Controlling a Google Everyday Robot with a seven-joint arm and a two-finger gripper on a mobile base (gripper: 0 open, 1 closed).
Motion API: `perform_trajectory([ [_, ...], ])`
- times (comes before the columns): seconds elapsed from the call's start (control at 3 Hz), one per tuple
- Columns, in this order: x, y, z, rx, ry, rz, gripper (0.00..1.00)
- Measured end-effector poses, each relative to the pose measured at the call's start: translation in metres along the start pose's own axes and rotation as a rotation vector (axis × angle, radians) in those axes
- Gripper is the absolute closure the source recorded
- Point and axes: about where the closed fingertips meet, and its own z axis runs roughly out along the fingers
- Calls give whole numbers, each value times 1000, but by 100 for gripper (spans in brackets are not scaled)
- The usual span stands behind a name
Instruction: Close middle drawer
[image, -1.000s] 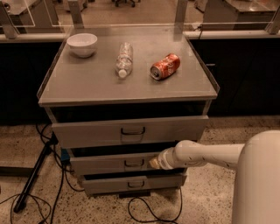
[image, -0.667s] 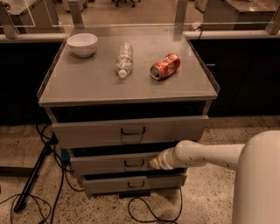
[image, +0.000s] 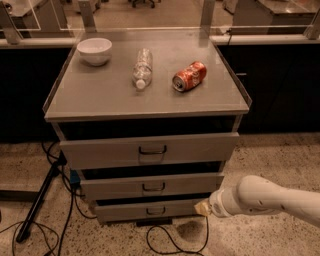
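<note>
The grey cabinet has three drawers. The middle drawer is a wide, shallow grey front with a small dark loop handle at its centre. A dark gap shows above it, and its inside is hidden. My gripper is at the end of the white arm, which comes in from the right. It is out in front of the middle drawer, towards its right end, and off the handle.
The top drawer is about flush with the two below. On the cabinet top lie a white bowl, a clear plastic bottle and a red can. Cables and a dark stand leg lie on the floor.
My gripper has pulled back from the middle drawer's front, moving right and up. The things on the cabinet top have not moved.
</note>
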Motion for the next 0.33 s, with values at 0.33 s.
perform_trajectory([
  [0.33, 0, -2, 0, 4, -1, 1, 74],
])
